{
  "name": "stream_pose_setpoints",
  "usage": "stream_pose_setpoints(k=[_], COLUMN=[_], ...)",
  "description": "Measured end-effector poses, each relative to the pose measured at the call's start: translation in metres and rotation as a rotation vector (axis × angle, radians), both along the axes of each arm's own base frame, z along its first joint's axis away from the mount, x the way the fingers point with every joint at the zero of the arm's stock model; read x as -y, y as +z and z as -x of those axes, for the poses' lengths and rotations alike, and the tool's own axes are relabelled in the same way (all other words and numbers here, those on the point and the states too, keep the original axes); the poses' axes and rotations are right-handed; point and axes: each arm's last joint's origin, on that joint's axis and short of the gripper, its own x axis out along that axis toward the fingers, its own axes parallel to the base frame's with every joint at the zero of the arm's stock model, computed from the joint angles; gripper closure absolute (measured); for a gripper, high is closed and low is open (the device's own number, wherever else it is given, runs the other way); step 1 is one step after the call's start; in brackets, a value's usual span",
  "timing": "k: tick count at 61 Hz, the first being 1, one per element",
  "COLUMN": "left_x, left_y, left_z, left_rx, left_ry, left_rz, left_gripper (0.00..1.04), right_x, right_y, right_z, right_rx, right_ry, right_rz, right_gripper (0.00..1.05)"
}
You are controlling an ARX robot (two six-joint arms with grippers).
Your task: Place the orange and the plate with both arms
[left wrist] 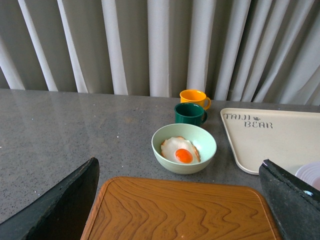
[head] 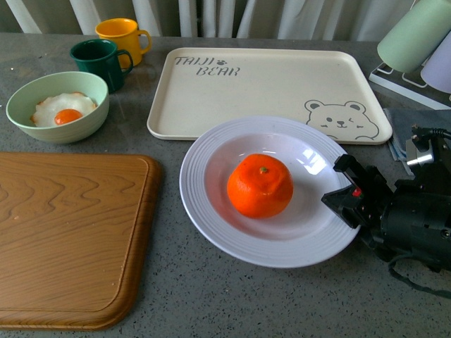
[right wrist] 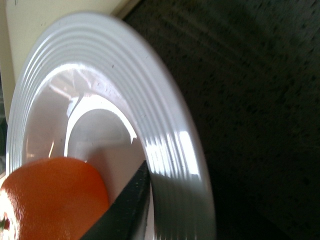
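Wooden board, narrow gap, plate holding orange, right tool at rim

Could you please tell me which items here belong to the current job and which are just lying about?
Job: orange, plate.
Lying about: bowl with fried egg, green mug, yellow mug, bear tray, cutting board.

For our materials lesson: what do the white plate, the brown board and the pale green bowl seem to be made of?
The plate: probably glazed ceramic, possibly melamine; it is glossy, with sharp window highlights. The board: wood or a wood-look laminate; it has wavy grain and a satin sheen. The bowl: likely matte plastic or melamine; its colour is even, with no sharp glints.
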Motion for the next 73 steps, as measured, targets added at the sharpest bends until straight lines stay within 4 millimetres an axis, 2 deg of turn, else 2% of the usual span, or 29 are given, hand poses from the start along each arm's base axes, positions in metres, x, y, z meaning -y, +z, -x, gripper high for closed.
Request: stream_pose_setpoints(k=[6,15,35,51,63,73], left_x=[0.000,0.000,0.000,0.000,0.000,0.000], left_y=[0.000,0.000,0.000,0.000,0.000,0.000], left_z=[0.000,0.000,0.000,0.000,0.000,0.000], left_rx=[0.000,0.000,0.000,0.000,0.000,0.000], left_ry=[0.000,0.000,0.000,0.000,0.000,0.000], left_rz=[0.000,0.000,0.000,0.000,0.000,0.000], left_gripper=[0.09,0.09,0.09,0.09,0.09,0.09], right_x=[0.004,0.009,0.031,0.037,0.036,0.023], right_y=[0.002,0.008,0.025,0.053,0.064,0.067], right_z=[0.002,0.004,0.022,0.026,0.009,-0.026], right_rx=[-0.007,0.006,0.040,0.147,0.197,0.237], right_ry=[-0.014,-0.025,-0.095,-0.070,-0.082,-0.063], right_rz=[-0.060,-0.123,-0.154,-0.243,-0.241,-0.241], right_gripper=[0.95,1.01,1.01,1.01,1.01,1.01])
